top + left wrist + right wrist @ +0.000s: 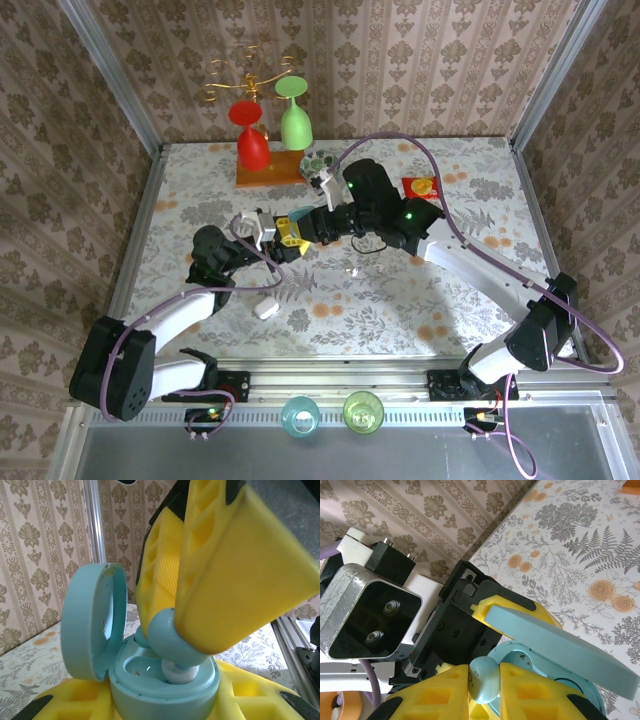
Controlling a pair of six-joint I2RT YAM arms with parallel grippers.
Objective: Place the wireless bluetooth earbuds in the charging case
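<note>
Near the middle of the tabletop [380,310] we see the two arms meet, fingers to fingers. Our left fingers [60,702] are clamped on the base of a pale blue charging case [165,695] — it sits between them with its lid [90,620] swung open and standing upright. Our right fingers [240,575] are closed on a pale blue earbud [167,640], pinching its rounded body from both sides. The earbud's white tip is down in one well of the charging case, while its body stands above the rim; whether it is fully seated we cannot tell. From the right wrist we see the same earbud [482,680] between the yellow right fingers [430,695], with the open lid [560,647] slanting just beside it. Well apart from all this — on the tabletop by the left arm — lies a white pebble-shaped case [266,308].
</note>
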